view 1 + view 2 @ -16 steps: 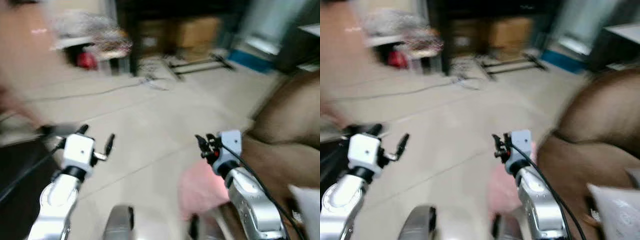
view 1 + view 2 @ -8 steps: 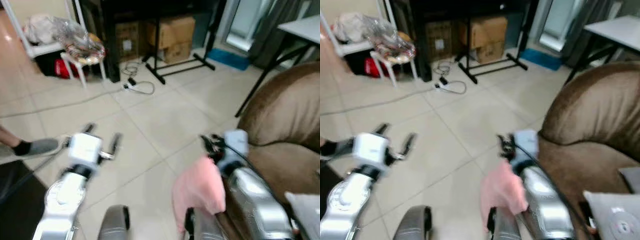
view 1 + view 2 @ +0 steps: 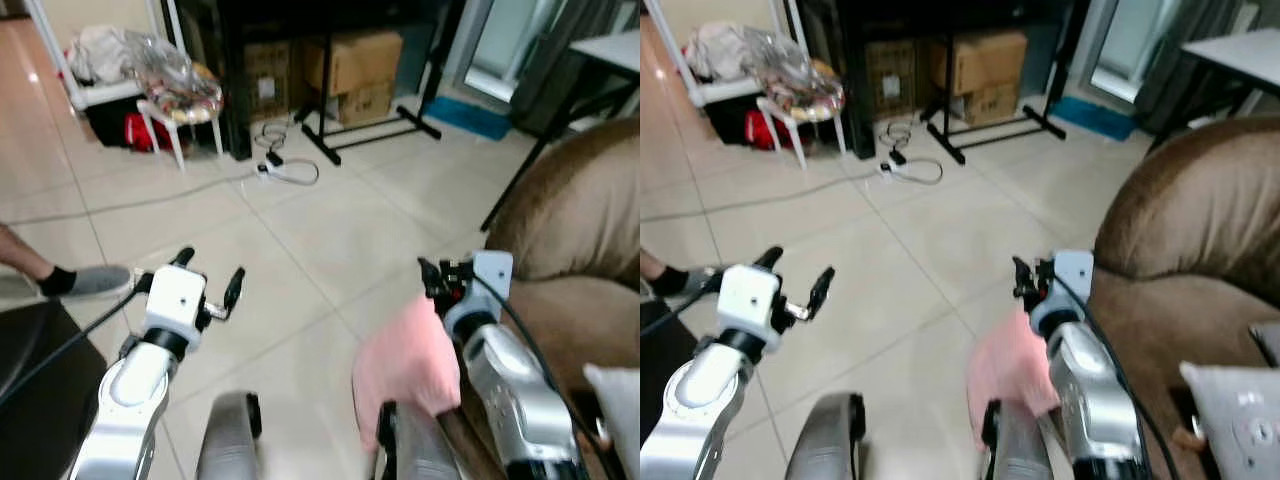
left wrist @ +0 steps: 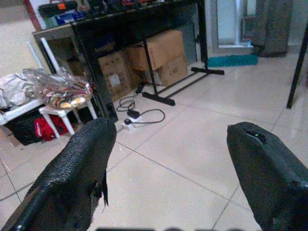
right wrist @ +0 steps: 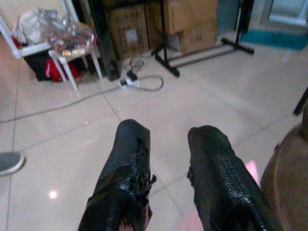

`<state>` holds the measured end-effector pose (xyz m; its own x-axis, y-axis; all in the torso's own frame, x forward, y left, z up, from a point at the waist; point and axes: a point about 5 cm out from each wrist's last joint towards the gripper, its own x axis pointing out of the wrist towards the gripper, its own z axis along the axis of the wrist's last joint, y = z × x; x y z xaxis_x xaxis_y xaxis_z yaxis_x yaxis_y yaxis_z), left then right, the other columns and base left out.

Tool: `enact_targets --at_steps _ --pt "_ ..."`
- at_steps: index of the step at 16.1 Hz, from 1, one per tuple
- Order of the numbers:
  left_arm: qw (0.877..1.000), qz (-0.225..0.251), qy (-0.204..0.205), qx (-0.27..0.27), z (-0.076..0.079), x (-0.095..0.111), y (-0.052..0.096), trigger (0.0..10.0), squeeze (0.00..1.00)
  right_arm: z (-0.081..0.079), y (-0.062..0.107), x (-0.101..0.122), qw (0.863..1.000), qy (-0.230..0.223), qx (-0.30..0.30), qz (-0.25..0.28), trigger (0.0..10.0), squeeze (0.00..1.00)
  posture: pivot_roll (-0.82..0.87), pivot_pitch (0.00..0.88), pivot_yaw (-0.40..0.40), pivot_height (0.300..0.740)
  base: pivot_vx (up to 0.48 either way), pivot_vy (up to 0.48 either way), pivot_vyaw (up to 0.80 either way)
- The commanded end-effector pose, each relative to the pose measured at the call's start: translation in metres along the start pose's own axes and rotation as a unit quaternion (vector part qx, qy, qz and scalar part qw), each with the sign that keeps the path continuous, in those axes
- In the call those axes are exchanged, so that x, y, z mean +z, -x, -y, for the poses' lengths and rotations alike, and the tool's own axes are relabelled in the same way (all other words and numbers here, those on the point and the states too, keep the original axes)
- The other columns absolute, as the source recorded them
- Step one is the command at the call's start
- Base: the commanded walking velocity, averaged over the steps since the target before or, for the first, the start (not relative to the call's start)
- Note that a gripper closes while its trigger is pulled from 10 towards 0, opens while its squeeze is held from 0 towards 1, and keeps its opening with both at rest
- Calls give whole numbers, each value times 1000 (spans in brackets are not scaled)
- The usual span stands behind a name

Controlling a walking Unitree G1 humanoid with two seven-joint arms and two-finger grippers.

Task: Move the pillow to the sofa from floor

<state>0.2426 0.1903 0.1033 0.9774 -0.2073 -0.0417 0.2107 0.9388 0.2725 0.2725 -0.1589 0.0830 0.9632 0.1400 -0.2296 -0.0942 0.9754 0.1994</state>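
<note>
Left tool (image 3: 207, 282) spread wide over bare tiles, right tool (image 5: 168, 163) slightly apart, pink pillow (image 3: 405, 365) beside sofa (image 3: 575, 235) edge

two claws (image 3: 208, 278) (image 3: 432, 274), one pink pillow (image 3: 405, 365), one sofa (image 3: 570, 230), three cardboard boxes (image 3: 362, 57) (image 3: 268, 75).

No text can be read; the label on a cardboard box (image 4: 114, 80) is blurred.

The heavy blur of a second ago is gone and the room reads sharply. The whole scene has shifted as the camera turns, and a socked foot (image 3: 78, 283) in a grey slipper now shows beside the left pincer (image 3: 207, 273).
</note>
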Motion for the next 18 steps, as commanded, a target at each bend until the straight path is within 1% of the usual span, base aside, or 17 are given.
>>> enact_targets --at_steps 1,3,5,7,9,11,13,14,15,16,18 --pt "1000 -11 -8 -26 4 -3 -4 10000 0 1 -5 -2 1000 6 4 -21 10000 0 90 0 -40 533 0 0 0" --pt "999 -12 -12 -34 4 -4 -6 10000 0 1 -10 -4 999 17 4 -30 10000 0 87 0 -40 518 0 0 0" --pt "999 -9 -11 -33 4 -3 -8 10000 0 4 -16 -5 999 19 -5 -35 10000 0 86 0 -39 498 0 0 0" --pt "999 -10 -10 -38 4 -4 -9 10000 0 9 -22 -7 999 26 -13 -43 10000 0 77 0 -34 478 0 0 0" --pt "999 -10 -8 -47 7 -5 -9 10000 0 16 -28 -9 998 38 -20 -53 10000 0 68 0 -32 448 0 0 0" --pt "999 -11 -8 -52 7 -6 -10 10000 0 18 -31 -12 997 41 -23 -58 10000 0 68 0 -35 433 0 0 0" --pt "998 -9 -10 -63 8 -5 -12 10000 0 17 -34 -16 997 44 -25 -61 10000 0 69 0 -39 408 0 0 0" --pt "997 -9 -10 -70 9 -5 -12 10000 0 16 -36 -17 996 50 -24 -64 10000 0 68 0 -40 408 0 0 0" --pt "996 -9 -6 -85 12 -5 -12 10000 0 15 -35 -20 996 46 -23 -69 10000 1000 66 0 -40 408 0 0 0" --pt "996 -9 -4 -91 13 -5 -12 10000 0 16 -36 -21 996 43 -28 -70 10000 1000 66 0 -40 408 0 0 0" --pt "991 -10 9 -131 21 -5 -10 10000 0 19 -35 -22 997 27 -35 -63 10000 1000 62 0 -40 408 0 0 0"
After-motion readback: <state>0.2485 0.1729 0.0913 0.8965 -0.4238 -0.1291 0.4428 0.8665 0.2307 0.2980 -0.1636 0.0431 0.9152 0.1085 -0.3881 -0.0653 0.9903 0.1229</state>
